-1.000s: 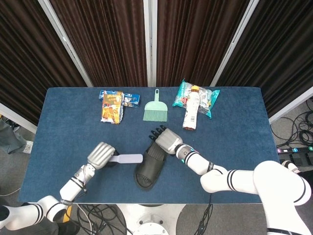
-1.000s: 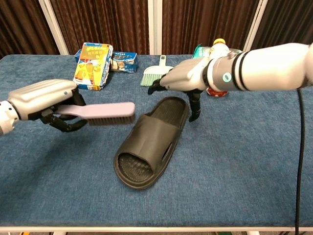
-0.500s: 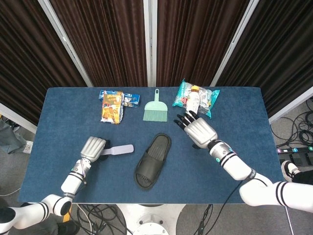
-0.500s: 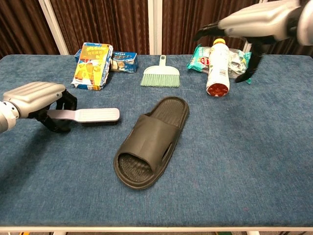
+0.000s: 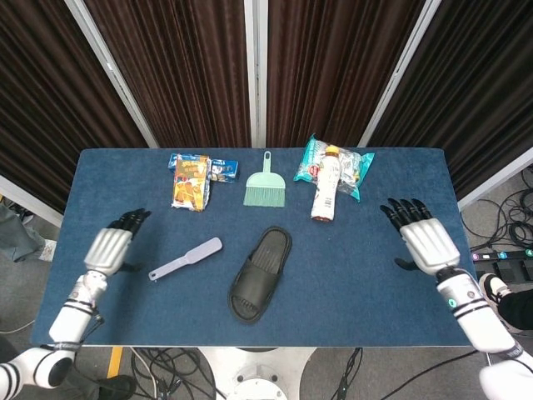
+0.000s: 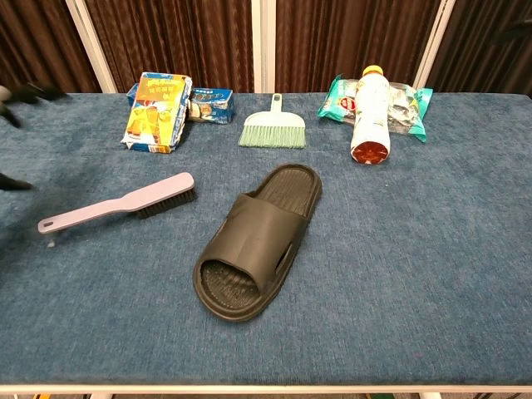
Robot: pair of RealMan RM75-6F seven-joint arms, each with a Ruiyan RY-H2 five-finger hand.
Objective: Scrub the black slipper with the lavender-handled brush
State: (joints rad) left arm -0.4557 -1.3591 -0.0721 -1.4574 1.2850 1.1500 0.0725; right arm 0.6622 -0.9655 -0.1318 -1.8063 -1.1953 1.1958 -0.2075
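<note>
The black slipper [image 5: 260,273] [image 6: 256,239] lies sole-down in the middle of the blue table, toe toward the front left. The lavender-handled brush [image 5: 186,257] [image 6: 116,205] lies loose on the cloth to its left, bristles down. My left hand [image 5: 111,246] hovers open at the table's left side, apart from the brush handle; only blurred fingertips [image 6: 17,91] show in the chest view. My right hand [image 5: 423,239] is open at the far right, holding nothing, well away from the slipper.
At the back stand snack boxes [image 5: 195,177] [image 6: 158,101], a small green dustpan brush [image 5: 265,186] [image 6: 272,126], a bottle [image 5: 326,188] [image 6: 370,115] lying on a teal packet [image 5: 356,169]. The table edge [image 5: 250,343] runs along the front.
My left hand let go of the brush, which now lies on the table, and drew back left. My right hand left the slipper and swung out to the far right, still open.
</note>
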